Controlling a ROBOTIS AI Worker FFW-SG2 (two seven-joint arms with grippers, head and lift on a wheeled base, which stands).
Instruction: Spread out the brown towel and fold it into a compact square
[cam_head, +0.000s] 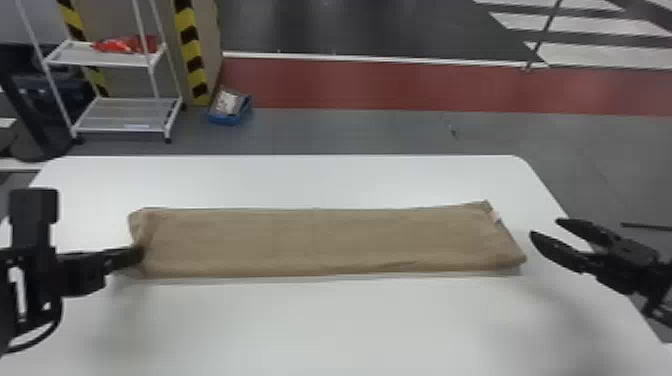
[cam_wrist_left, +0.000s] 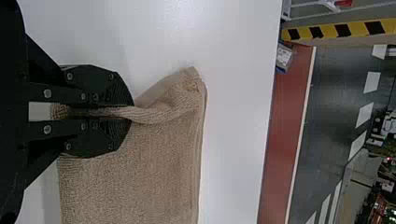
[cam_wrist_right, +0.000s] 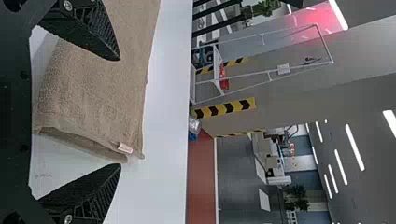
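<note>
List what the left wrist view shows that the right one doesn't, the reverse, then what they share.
Left wrist view: the left black hand, shut on a fold at one end of the brown cloth towel.
Right wrist view: the right black hand, fingers apart; the towel's other end with a small pale label; long white ceiling lights.
Both: part of the towel, white table, red floor strip, yellow-and-black tape.

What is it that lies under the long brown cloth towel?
The flat white table shows along the edges of the towel, so the towel seems to lie on that. Beneath its middle, everything is covered; I cannot tell.
</note>
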